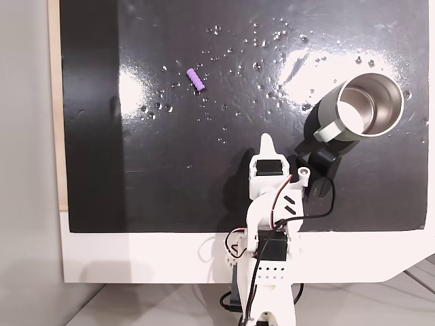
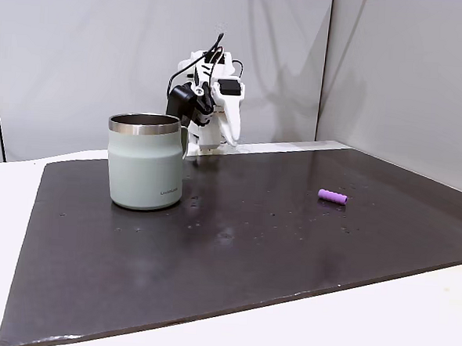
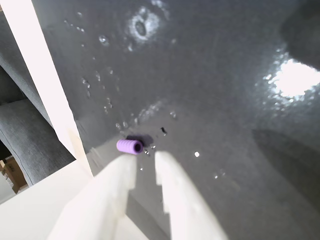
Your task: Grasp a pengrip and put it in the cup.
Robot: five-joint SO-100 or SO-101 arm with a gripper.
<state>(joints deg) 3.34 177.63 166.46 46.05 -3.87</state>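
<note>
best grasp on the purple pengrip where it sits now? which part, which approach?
Probably the middle of the pengrip, coming straight down from above. It lies flat on its side on the black mat, away from the cup, with nothing crowding it. Turn the gripper so the fingers close across the short tube's round sides, not its open ends; it looks soft, so a light squeeze should hold.

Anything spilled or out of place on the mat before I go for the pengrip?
Small droplets or specks are scattered over the black mat, mostly between the pengrip and the cup in a fixed view; I can't tell whether they are liquid. The cup stands upright, the pengrip lies on its side, and the hand looks undamaged.
</note>
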